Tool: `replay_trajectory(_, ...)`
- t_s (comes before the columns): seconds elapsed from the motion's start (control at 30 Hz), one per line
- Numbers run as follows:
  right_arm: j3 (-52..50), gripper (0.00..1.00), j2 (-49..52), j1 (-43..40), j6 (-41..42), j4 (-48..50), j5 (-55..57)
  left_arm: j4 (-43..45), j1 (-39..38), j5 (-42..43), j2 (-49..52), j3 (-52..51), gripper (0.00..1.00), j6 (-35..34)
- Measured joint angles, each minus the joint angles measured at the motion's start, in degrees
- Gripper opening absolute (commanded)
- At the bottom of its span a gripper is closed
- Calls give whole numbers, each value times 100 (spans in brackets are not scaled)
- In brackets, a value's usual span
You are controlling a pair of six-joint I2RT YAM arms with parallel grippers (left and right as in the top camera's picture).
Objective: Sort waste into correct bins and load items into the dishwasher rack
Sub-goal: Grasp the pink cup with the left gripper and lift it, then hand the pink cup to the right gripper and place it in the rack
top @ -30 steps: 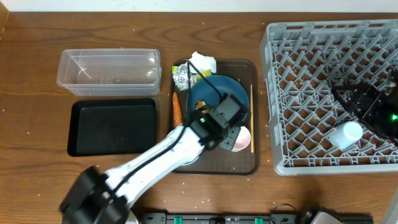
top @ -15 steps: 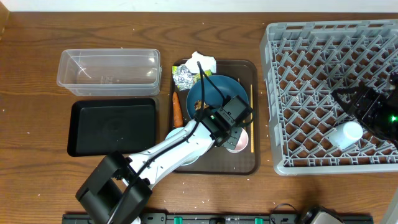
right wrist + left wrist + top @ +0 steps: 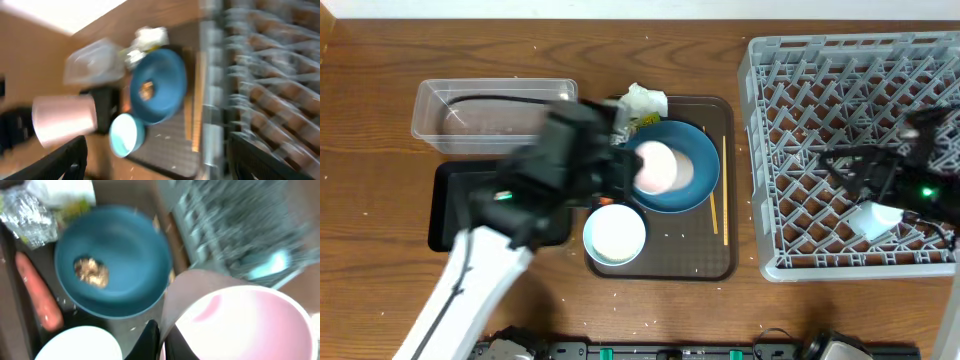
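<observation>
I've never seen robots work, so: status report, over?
Left gripper shut on pink cup, held above blue plate. Right gripper open over rack, maybe in the cup's way. Food lump on plate.

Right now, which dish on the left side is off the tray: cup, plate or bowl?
The pink cup: shut in the left hand, it hangs above the blue plate. Plate and bowl both rest on the tray.
</observation>
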Motion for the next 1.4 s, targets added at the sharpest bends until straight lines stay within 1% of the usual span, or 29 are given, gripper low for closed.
replay_trajectory(0.1, 0, 81, 0, 566, -461, 9, -629, -2, 599, 1202, -101, 7, 6, 116)
replay_trajectory(0.17, 0, 81, 0, 1005, -778, 52, -1034, 4, 831, 2002, -26, 4, 6, 216)
replay_trajectory(0.33, 0, 81, 0, 2144, -1473, 264, -1762, 369, 955, 3639, 70, 4, 6, 420)
replay_trajectory(0.43, 0, 80, -2, 2653, -1707, 496, -1945, 704, 955, 4336, 68, 4, 6, 463)
replay_trajectory(0.5, 0, 79, -2, 2949, -1812, 680, -2037, 761, 955, 4631, 70, 4, 6, 463)
replay_trajectory(0.53, 0, 75, -2, 3064, -1851, 778, -2059, 772, 955, 4750, 68, 4, 6, 463)
replay_trajectory(0.57, 0, 74, -2, 3158, -1878, 872, -2076, 772, 955, 4830, 68, 4, 6, 466)
replay_trajectory(0.67, 0, 74, -2, 3388, -1928, 1213, -2133, 822, 955, 5106, 70, 4, 6, 466)
replay_trajectory(0.73, 0, 73, -2, 3467, -1923, 1412, -2162, 835, 955, 5209, 70, 4, 6, 466)
replay_trajectory(0.87, 0, 67, -2, 3606, -1838, 1587, -2218, 855, 966, 5307, 70, 4, 6, 466)
replay_trajectory(0.97, 0, 59, -2, 3718, -1792, 1596, -2247, 962, 966, 5335, 70, 4, 6, 461)
replay_trajectory(1.03, 0, 48, -2, 3797, -1784, 1602, -2216, 1067, 966, 5337, 70, 4, 8, 466)
replay_trajectory(1.07, 0, 45, -2, 3816, -1775, 1604, -2168, 1075, 966, 5329, 70, 4, 17, 466)
replay_trajectory(1.1, 0, 44, -2, 3829, -1751, 1598, -2120, 1093, 968, 5322, 70, 4, 32, 494)
replay_trajectory(1.13, 0, 43, -2, 3853, -1716, 1589, -1993, 1110, 966, 5318, 70, 4, 43, 490)
replay_trajectory(1.17, 0, 42, -2, 3856, -1687, 1589, -1915, 1106, 964, 5316, 70, 4, 49, 479)
replay_trajectory(1.2, 0, 41, -7, 3858, -1622, 1591, -1720, 1113, 960, 5298, 70, 4, 57, 481)
replay_trajectory(1.23, 0, 40, -15, 3858, -1534, 1589, -1547, 1115, 960, 5261, 70, 4, 78, 503)
replay_trajectory(1.27, 0, 39, -33, 3851, -1427, 1589, -1349, 1119, 960, 5178, 70, 4, 84, 527)
replay_trajectory(1.3, 0, 39, -61, 3836, -1325, 1574, -1167, 1113, 962, 5047, 72, 4, 87, 514)
replay_trajectory(1.33, 0, 40, -125, 3799, -1174, 1569, -1014, 1108, 979, 4872, 74, 4, 90, 511)
replay_trajectory(1.4, 0, 41, -299, 3630, -837, 1543, -568, 1113, 1027, 4575, 92, 4, 91, 496)
